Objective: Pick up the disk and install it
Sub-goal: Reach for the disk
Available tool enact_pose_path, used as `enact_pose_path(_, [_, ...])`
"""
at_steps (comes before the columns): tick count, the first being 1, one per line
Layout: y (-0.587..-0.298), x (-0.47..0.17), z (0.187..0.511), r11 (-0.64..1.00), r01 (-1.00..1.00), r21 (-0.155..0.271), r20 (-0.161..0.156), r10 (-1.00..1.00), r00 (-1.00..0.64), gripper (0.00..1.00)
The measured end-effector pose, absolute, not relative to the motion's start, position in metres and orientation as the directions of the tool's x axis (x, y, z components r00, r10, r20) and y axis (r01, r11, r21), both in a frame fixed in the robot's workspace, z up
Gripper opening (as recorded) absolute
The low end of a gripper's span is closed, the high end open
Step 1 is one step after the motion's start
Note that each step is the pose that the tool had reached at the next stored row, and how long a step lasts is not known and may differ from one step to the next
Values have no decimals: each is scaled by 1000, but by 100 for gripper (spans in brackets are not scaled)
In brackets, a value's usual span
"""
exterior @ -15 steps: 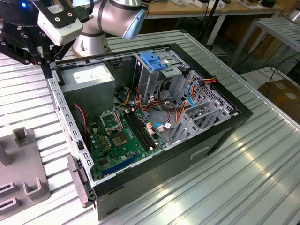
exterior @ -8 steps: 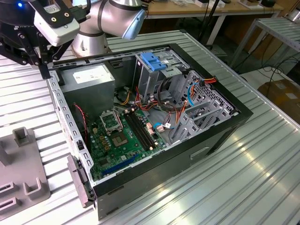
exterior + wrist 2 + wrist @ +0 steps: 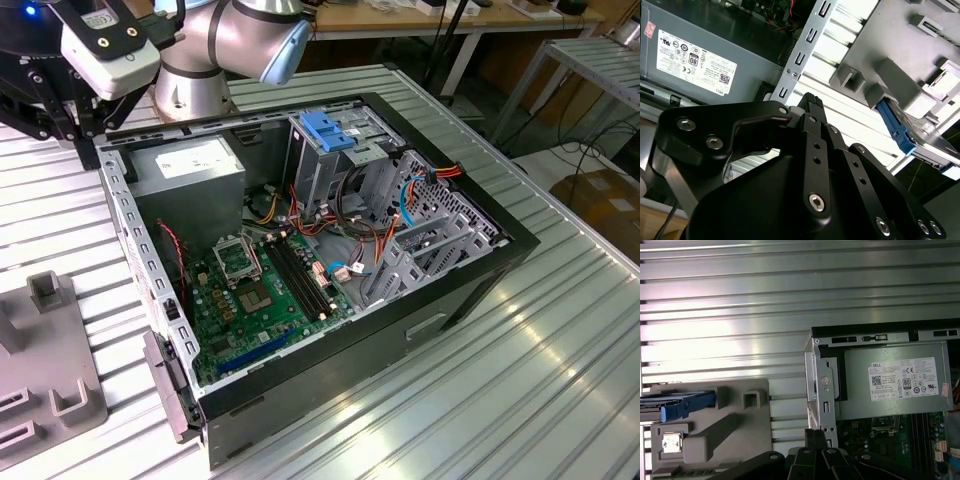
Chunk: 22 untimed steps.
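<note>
Jaws look closed tip to tip with nothing in them, hanging over the bench at the rim of the open PC case, next to the PSU. Disk is in the grey holder on the bench beside the case, blue rail showing, well apart from the jaws, untouched

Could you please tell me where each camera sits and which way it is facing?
Exterior view: off the arm, looking down into the open computer case; the arm shows.
First wrist view: on the arm, looking down over the end effector.
Second wrist view: on the arm, looking along the end effector.
Both wrist views share the power supply and the disk.
</note>
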<state>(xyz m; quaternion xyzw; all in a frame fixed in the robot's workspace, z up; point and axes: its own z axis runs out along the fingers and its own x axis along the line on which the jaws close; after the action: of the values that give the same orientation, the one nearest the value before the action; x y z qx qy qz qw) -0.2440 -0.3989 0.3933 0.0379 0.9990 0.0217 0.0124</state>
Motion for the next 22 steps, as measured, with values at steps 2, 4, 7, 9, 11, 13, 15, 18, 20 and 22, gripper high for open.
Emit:
enact_pose_path(2, [-399, -246, 393, 996, 75, 44, -23, 76, -997, 10])
enact_pose_path(4, [-399, -249, 393, 996, 75, 44, -23, 76, -997, 10])
enact_pose_path(7, [-399, -252, 393, 996, 75, 44, -23, 76, -997, 10])
enact_pose_path(9, [-399, -254, 393, 996, 75, 44, -23, 76, -997, 10])
enact_pose_path(11, [-399, -256, 393, 996, 75, 44, -23, 76, -997, 10])
enact_pose_path(13, [-399, -259, 393, 996, 75, 44, -23, 76, -997, 10])
enact_pose_path(15, [-399, -262, 393, 996, 75, 44, -23, 76, -997, 10])
enact_pose_path(18, [-399, -268, 393, 996, 75, 44, -23, 76, -997, 10])
enact_pose_path(20, [-399, -273, 393, 996, 75, 44, -23, 76, -997, 10])
enact_pose_path(22, [-397, -278, 393, 996, 75, 44, -23, 76, -997, 10])
